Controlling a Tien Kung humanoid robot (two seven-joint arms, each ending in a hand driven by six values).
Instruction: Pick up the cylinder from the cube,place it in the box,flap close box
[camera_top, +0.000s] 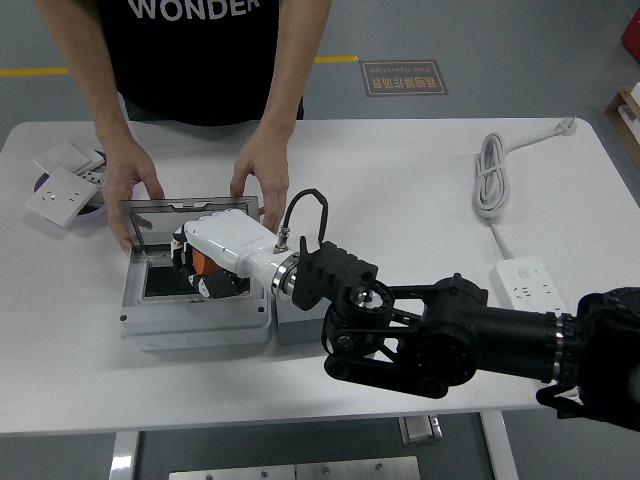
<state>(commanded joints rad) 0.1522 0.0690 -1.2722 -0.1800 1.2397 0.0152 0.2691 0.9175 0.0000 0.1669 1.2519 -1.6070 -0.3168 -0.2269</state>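
cylinder (203, 262), orange and clutched in the curled fingers of the right robot hand (215, 250), hangs inside the open grey box (195, 325), whose clear lid (150, 210) a person's hands (258, 170) hold upright at the far side.

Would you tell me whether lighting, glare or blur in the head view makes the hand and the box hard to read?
Head view: light is even and soft, with only faint shadows on the table; focus is sharp throughout; the box has a translucent lid showing mild sheen; the right hand is in its opening, its white shell bright but not blown out, fingers shaded.
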